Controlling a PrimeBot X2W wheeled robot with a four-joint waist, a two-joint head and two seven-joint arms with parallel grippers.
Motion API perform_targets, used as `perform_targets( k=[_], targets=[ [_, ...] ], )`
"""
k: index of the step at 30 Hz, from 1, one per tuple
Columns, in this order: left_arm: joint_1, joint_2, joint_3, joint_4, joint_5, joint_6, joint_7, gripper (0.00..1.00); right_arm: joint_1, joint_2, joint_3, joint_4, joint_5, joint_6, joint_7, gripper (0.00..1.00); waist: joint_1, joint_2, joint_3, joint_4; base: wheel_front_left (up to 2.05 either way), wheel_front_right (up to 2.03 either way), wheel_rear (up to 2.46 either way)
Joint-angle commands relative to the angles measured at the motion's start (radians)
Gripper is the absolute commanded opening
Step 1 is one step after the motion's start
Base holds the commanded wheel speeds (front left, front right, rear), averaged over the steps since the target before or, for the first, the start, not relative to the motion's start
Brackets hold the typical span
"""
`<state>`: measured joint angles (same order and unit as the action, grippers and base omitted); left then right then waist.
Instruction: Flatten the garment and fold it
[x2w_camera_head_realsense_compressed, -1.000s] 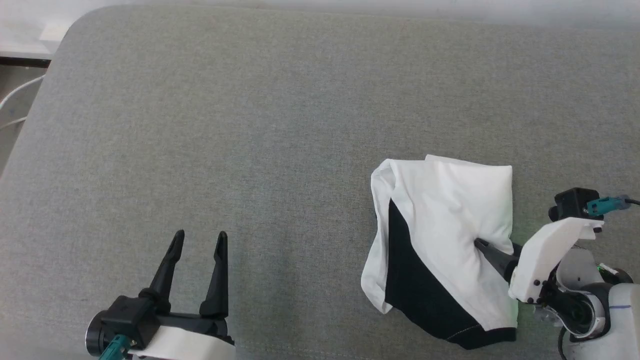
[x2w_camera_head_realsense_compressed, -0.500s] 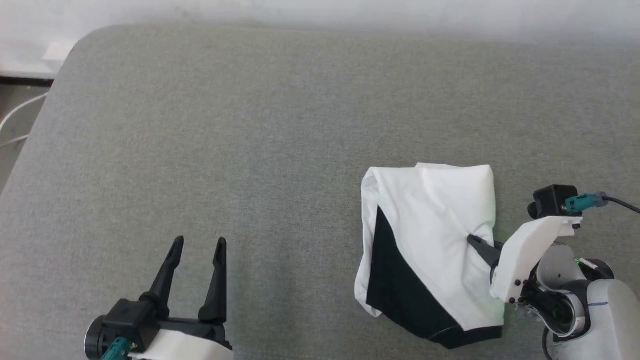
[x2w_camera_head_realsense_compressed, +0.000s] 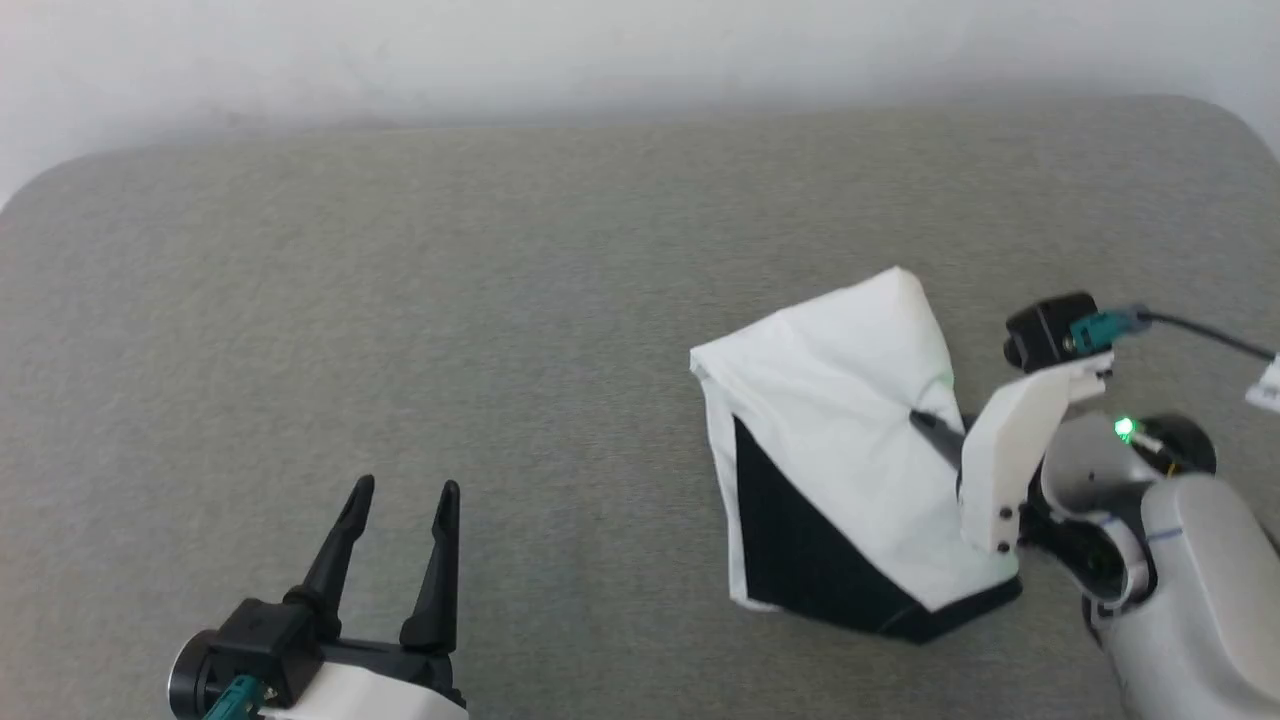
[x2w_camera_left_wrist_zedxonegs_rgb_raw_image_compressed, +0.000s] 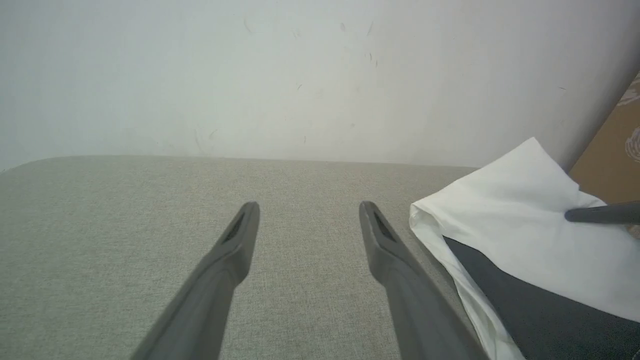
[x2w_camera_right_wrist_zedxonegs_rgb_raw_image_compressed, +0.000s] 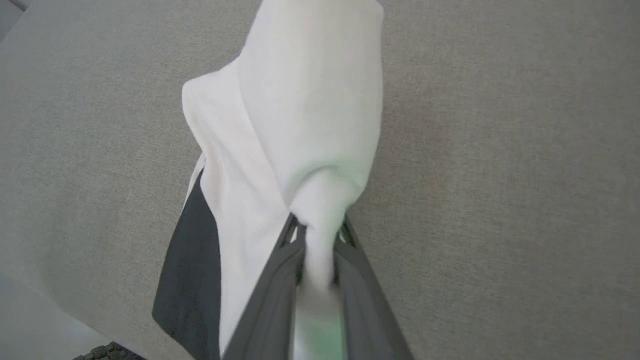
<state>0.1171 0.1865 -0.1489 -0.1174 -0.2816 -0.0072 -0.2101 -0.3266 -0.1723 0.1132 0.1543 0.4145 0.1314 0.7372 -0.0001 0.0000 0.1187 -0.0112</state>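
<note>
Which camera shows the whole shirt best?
The head view: nearly the whole shirt sits on the grey cushion, white with a black part, pinched by the right end effector. The right wrist view shows its white cloth bunched between the fingers up close. The left wrist view catches one part at its right side.

no readable text or numbers, the garment (x2w_camera_head_realsense_compressed: 840, 400) apparently unmarked

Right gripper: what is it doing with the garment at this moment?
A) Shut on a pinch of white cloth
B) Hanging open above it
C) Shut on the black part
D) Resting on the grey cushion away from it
A: in the right wrist view, the right gripper has both fingers closed on a bunched fold of the white cloth of the garment, which is pulled into a peak there.
</note>
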Motion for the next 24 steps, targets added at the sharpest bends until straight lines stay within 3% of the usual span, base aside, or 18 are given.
perform_targets(
  k=[1, 13, 24],
  targets=[
    [0.004, 0.007, -0.001, -0.007, -0.002, 0.001, 0.004, 1.0, -0.034, -0.014, 0.014, 0.006, 0.0, -0.001, -0.007, 0.0, 0.0001, 0.0, -0.011, -0.06, 0.0, 0.0, 0.0],
    [-0.056, 0.044, -0.002, -0.066, 0.015, 0.0, 0.031, 1.0, -0.254, -0.119, 0.09, 0.06, -0.004, -0.001, -0.029, 0.0, 0.0001, 0.0, 0.135, -0.189, 0.0, 0.0, 0.0],
    [-0.128, 0.121, 0.027, -0.185, 0.048, -0.001, 0.094, 1.0, -0.4, -0.18, 0.026, 0.047, -0.027, -0.001, -0.064, 0.0, 0.0001, 0.0, 0.334, -0.258, 0.0, 0.0, 0.0]
  ],
)
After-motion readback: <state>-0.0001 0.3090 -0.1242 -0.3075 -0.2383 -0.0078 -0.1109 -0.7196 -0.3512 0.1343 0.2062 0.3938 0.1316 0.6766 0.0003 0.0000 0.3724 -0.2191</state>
